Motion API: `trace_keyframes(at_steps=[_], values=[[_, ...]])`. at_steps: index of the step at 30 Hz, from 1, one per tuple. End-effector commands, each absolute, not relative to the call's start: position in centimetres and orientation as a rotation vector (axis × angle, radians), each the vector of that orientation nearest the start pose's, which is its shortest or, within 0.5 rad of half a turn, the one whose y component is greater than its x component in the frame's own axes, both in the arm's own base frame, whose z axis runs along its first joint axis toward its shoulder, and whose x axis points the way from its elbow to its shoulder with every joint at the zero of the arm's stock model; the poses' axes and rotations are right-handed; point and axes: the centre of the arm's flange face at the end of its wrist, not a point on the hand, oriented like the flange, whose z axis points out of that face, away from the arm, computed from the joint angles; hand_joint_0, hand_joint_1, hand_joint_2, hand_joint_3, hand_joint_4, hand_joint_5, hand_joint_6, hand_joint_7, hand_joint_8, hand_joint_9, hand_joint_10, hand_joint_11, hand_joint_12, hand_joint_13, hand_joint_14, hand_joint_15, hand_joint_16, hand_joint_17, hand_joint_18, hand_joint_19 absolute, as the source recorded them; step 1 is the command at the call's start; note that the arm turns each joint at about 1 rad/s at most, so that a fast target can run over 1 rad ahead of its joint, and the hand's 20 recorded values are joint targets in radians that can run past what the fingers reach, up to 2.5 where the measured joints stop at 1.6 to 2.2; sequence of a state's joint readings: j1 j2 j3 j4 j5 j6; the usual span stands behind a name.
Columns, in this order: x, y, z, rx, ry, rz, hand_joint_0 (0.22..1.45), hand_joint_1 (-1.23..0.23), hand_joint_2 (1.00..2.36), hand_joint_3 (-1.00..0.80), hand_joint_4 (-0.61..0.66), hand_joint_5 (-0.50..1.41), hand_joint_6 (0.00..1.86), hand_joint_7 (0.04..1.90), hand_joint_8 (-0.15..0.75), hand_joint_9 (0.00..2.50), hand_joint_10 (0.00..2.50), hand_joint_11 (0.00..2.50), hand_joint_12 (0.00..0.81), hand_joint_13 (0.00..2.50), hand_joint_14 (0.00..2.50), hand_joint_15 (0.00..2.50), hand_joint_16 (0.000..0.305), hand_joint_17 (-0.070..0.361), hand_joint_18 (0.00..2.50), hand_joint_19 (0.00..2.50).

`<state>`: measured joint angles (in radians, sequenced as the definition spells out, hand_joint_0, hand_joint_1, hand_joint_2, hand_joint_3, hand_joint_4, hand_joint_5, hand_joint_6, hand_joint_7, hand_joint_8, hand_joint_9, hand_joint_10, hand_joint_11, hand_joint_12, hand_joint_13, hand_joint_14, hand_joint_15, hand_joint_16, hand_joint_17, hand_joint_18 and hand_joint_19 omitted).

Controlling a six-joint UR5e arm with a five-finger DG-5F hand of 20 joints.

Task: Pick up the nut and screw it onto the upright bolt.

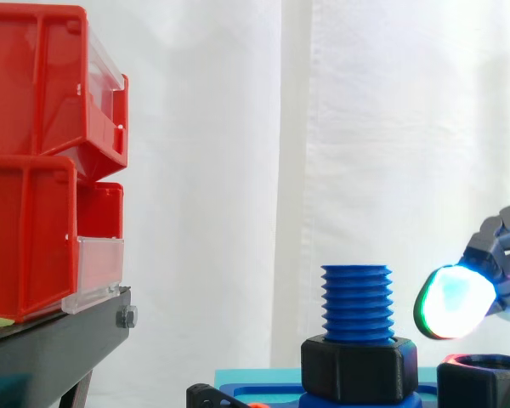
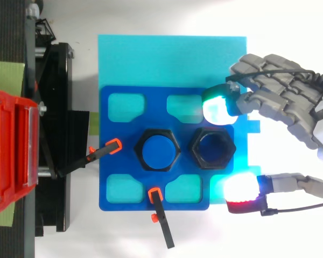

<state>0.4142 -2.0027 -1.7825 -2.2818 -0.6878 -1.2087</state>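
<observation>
Bright, even light fills both views, leaving the white curtain behind the fingers nearly washed out and shadows faint, while the hand's glowing fingertips flare to white glare and brighten the blue plate just beside them.

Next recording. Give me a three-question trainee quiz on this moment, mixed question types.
1. True or false: the black hexagonal nut lying between the glowing fingertips is already threaded on the upright blue threaded bolt.
2. In the top view, the hand reaches in from: A left, B right, C bottom.
3. Fill in: the hand's fingers are ___ (open or shut).
Key: 1 false; 2 B; 3 open.
</observation>
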Motion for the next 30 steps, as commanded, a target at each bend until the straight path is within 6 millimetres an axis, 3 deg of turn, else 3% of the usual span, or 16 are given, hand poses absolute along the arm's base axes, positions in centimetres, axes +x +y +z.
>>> trace_keyframes(at_steps=[1, 16, 20, 30], values=[[61.1, 3.7, 22.1, 0.699, 1.266, 0.036, 0.40, -0.76, 1.00, -0.50, 0.24, -0.24, 0.50, 0.77, 0.313, 0.35, 0.00, 0.00, 0.441, 0.25, 0.00, 0.00, 0.068, 0.152, 0.35, 0.16], [61.2, 3.1, 21.9, 0.709, 1.265, 0.038, 0.45, -0.82, 1.00, -0.50, 0.22, -0.24, 0.50, 0.79, 0.296, 0.34, 0.00, 0.00, 0.415, 0.26, 0.00, 0.00, 0.062, 0.141, 0.36, 0.18], [61.4, 3.2, 20.7, 0.707, 1.274, 0.033, 0.45, -0.82, 1.00, -0.50, 0.23, -0.24, 0.50, 0.80, 0.296, 0.34, 0.00, 0.00, 0.415, 0.26, 0.00, 0.00, 0.063, 0.141, 0.36, 0.18], [62.3, 3.5, 22.1, 0.698, 1.302, 0.014, 0.44, -0.80, 1.00, -0.50, 0.24, -0.23, 0.50, 0.82, 0.300, 0.34, 0.00, 0.00, 0.416, 0.26, 0.00, 0.00, 0.063, 0.141, 0.37, 0.19]])
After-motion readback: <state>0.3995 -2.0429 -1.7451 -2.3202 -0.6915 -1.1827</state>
